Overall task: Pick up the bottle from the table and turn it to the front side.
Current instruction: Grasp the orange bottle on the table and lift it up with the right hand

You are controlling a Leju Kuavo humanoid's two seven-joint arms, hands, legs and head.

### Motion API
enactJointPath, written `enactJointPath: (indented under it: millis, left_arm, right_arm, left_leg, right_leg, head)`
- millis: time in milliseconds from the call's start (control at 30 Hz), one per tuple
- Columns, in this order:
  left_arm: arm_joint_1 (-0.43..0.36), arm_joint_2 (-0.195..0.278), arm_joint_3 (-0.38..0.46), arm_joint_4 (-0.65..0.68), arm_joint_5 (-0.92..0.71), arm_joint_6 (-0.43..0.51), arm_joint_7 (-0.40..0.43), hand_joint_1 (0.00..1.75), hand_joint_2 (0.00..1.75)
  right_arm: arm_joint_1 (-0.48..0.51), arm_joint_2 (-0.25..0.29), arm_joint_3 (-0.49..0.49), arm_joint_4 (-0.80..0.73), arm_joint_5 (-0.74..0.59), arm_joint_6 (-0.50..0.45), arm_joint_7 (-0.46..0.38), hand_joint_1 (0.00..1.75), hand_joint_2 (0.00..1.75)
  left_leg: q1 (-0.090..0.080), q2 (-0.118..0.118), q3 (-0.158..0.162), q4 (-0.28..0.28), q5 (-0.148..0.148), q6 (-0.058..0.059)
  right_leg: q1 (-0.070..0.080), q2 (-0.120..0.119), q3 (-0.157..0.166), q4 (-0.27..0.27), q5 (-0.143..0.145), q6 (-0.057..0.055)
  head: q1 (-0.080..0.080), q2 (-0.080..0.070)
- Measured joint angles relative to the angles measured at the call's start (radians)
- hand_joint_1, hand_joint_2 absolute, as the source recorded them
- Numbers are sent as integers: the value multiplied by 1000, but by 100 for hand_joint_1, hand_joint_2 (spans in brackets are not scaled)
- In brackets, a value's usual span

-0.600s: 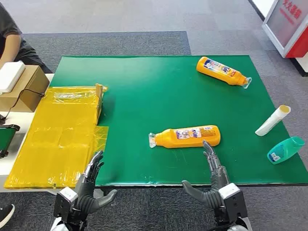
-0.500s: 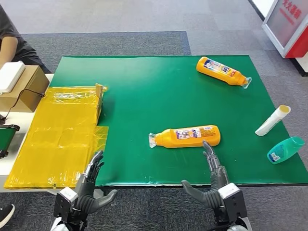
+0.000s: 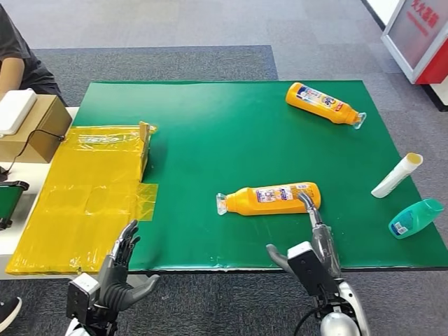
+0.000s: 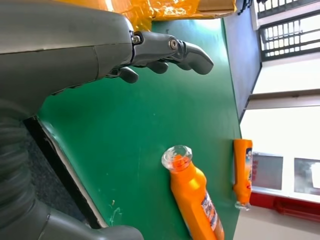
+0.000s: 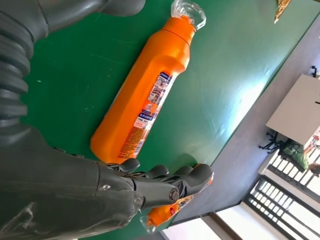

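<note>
An orange bottle (image 3: 272, 198) with a clear cap lies on its side in the middle of the green table (image 3: 211, 140), cap toward the left; it shows in the right wrist view too (image 5: 141, 97) and in the left wrist view (image 4: 194, 197). My right hand (image 3: 311, 241) is open, fingers stretched toward the bottle's base, fingertips just short of it. My left hand (image 3: 119, 269) is open at the table's front left edge, holding nothing. A second orange bottle (image 3: 322, 103) lies at the far right.
A yellow plastic sheet (image 3: 85, 196) covers the table's left side with a small cardboard piece on it. A white tube (image 3: 396, 175) and a teal bottle (image 3: 414, 217) lie near the right edge. A person sits at far left by a cardboard box (image 3: 37, 126).
My right hand has moved forward toward the near bottle's base, its wrist turning. My left hand has shifted slightly left. The bottles have not moved.
</note>
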Motion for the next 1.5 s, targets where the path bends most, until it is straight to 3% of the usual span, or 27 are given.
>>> enactJointPath:
  millis: [133, 367, 567, 800, 1033, 1500]
  left_arm:
    - [0, -4, 8, 0, -4, 0, -7, 0, 175]
    - [-4, -5, 14, 26, -11, 3, -62, 0, 175]
    - [-37, 9, 13, 105, -13, 20, -125, 0, 175]
    - [-78, 26, -3, 203, -12, 37, -141, 0, 175]
    - [-96, 42, -32, 254, 14, 62, -141, 0, 175]
    - [-95, 62, -40, 285, 19, 72, -141, 0, 175]
  right_arm:
    - [-6, -9, 5, 0, 28, 0, 28, 0, 175]
    - [-108, -86, 12, 44, 166, 63, 208, 0, 175]
    - [-261, -193, 55, 224, 201, 150, 289, 0, 175]
    - [-438, -278, 132, 473, 230, 164, 339, 0, 175]
    - [-565, -302, 173, 646, 278, 142, 358, 0, 175]
    - [-577, -317, 203, 652, 325, 148, 371, 0, 175]
  left_leg:
    - [0, 0, 0, 0, 0, 0]
    - [0, 0, 0, 0, 0, 0]
    - [0, 0, 0, 0, 2, 1]
    - [0, 0, 0, 0, 3, 1]
    - [0, 0, 0, 0, 3, 2]
    - [0, 0, 0, 0, 3, 2]
  right_leg:
    - [0, 0, 0, 0, 0, 0]
    - [0, 0, 0, 0, 1, 1]
    - [0, 0, 0, 0, 2, 1]
    - [0, 0, 0, 0, 3, 1]
    - [0, 0, 1, 0, 3, 2]
    - [0, 0, 1, 0, 3, 2]
  head:
    - [0, 0]
    - [0, 0]
    - [0, 0]
    - [0, 0]
    - [0, 0]
    - [0, 0]
